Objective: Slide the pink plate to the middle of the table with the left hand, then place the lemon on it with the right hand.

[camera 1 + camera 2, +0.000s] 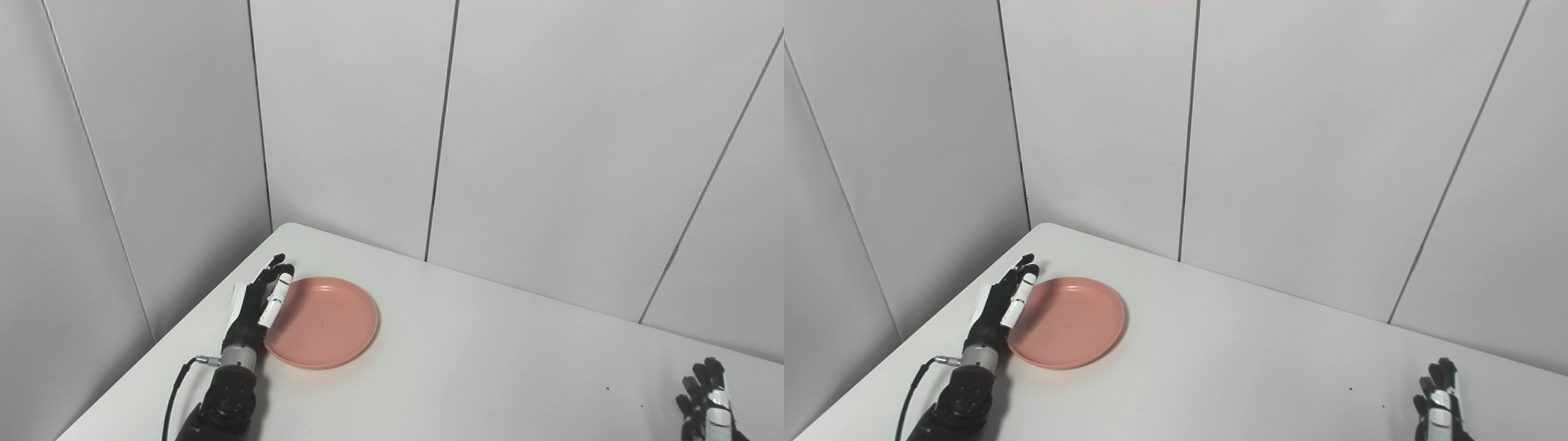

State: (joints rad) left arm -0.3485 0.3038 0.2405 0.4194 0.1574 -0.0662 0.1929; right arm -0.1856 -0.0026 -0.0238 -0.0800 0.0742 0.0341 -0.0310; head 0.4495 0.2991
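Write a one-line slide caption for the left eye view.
Left hand flat against the pink plate's left rim, right hand waiting at the table's near right; no lemon visible.

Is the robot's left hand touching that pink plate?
Touching: in the left eye view the left hand lies flat against the pink plate's left rim, no gap.

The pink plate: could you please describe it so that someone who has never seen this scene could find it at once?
Look at the white table set in the corner of grey wall panels, and go to its far left part. There lies the pink plate, round, shallow and empty, with the left hand flat against its left rim. It is the only coloured thing on the table.
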